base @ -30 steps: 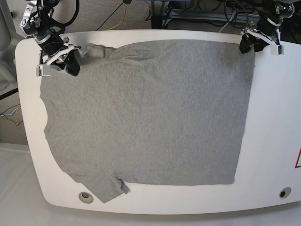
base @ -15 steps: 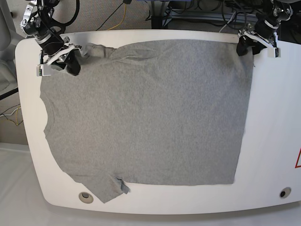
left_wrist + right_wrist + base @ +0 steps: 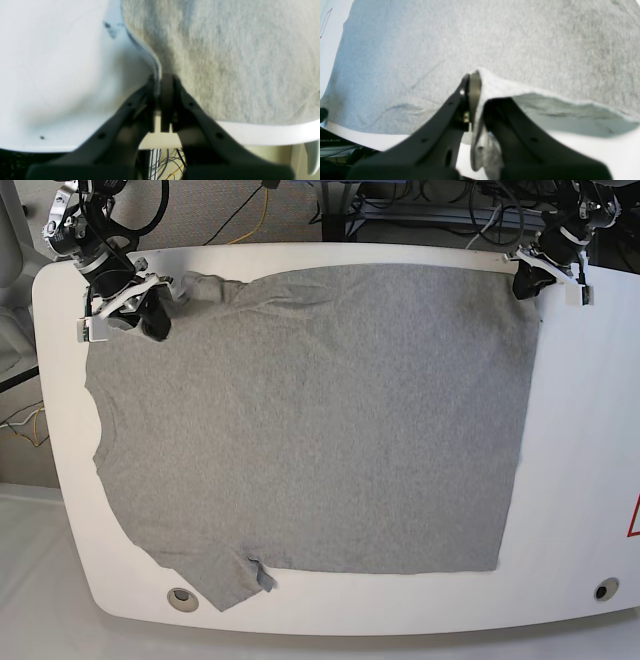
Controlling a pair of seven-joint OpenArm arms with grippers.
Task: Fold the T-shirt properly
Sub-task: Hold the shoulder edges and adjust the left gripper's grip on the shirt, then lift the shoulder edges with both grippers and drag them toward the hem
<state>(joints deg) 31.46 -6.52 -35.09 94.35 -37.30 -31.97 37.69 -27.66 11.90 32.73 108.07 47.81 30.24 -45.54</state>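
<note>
The heather-grey T-shirt (image 3: 310, 420) lies spread flat on the white table (image 3: 580, 480), plain side up, its lettering hidden. My left gripper (image 3: 528, 284) is at the shirt's far right corner. In the left wrist view (image 3: 160, 82) it is shut on the shirt's (image 3: 237, 62) edge. My right gripper (image 3: 152, 320) is at the far left corner beside a bunched sleeve (image 3: 205, 285). In the right wrist view (image 3: 476, 77) it is shut on a raised fold of the shirt (image 3: 495, 37).
The other sleeve (image 3: 232, 578) lies near the front table edge. Two round holes (image 3: 182, 598) (image 3: 605, 589) sit in the table's front corners. A red mark (image 3: 633, 518) is at the right edge. Cables (image 3: 430, 205) run behind the table.
My left gripper has shifted a little and turned at the far right corner, its jaws closing on the shirt's edge. The right arm and the shirt have not visibly moved.
</note>
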